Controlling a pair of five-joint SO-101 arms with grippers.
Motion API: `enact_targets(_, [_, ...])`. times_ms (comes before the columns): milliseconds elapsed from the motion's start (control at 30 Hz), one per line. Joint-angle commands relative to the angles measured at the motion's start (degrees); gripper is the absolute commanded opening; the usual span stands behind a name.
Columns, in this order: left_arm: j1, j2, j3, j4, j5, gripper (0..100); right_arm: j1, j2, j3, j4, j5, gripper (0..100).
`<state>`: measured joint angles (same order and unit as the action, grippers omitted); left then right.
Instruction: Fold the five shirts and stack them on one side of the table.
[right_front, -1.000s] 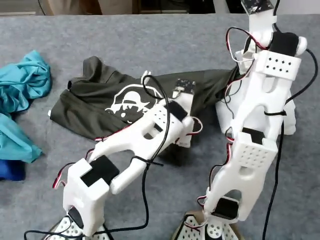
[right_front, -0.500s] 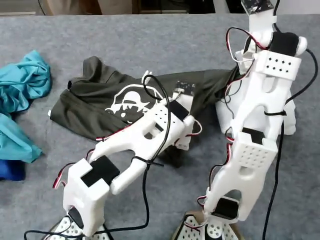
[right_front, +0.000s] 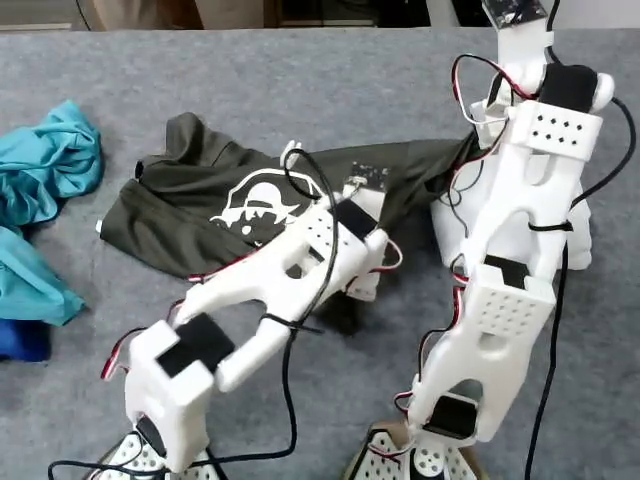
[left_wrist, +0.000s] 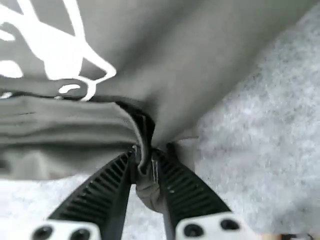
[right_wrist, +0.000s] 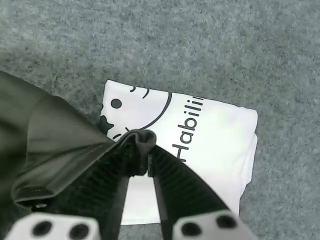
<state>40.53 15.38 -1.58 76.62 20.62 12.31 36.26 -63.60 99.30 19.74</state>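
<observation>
A dark olive shirt (right_front: 215, 205) with a white print lies spread across the middle of the grey table. My left gripper (left_wrist: 144, 161) is shut on a pinched fold of the olive shirt (left_wrist: 165, 75) at its near edge, under the left arm (right_front: 330, 250) in the high view. My right gripper (right_wrist: 143, 147) is shut on another edge of the olive shirt (right_wrist: 50, 140), held above a folded white shirt (right_wrist: 210, 145). That folded white shirt (right_front: 450, 230) lies at the right, mostly hidden by the right arm (right_front: 520, 200).
Crumpled teal shirts (right_front: 45, 160) lie at the table's left edge, with a blue one (right_front: 20, 340) below them. Bare grey table (right_front: 330, 90) stretches along the far side.
The left arm has shifted slightly toward the near side, and its gripper has just closed on the olive shirt's near edge. The right arm has kept still.
</observation>
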Motion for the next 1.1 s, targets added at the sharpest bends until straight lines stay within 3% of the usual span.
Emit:
enact_targets(0, [-5.7,-9.3,-5.5,4.3,-0.7,2,0.7,-3.6,-0.7,-0.9,-0.1,0.2])
enact_targets(233, [-18.4,-21.4,-14.3,14.3,-7.8,2,0.7,-3.6,-0.7,-0.9,-0.1,0.2])
enact_targets(400, [-25.4,-26.2,-19.8,23.8,-8.8,2,0.7,-3.6,-0.7,0.6,-0.1,0.2])
enact_targets(533, [-35.8,-32.5,-21.5,24.2,-8.7,2,0.7,-3.9,-1.3,2.2,-0.3,0.2])
enact_targets(633, [-42.5,-38.2,-24.4,24.2,-8.8,2,0.6,-6.5,-6.3,2.8,-4.7,0.2])
enact_targets(933, [-56.7,-50.0,-42.4,24.2,-11.3,2,-4.6,-28.1,-24.0,2.8,-13.4,0.2])
enact_targets(1067, [-59.3,-55.3,-45.4,24.2,-21.1,2,-4.6,-37.9,-27.2,2.2,-16.9,0.2])
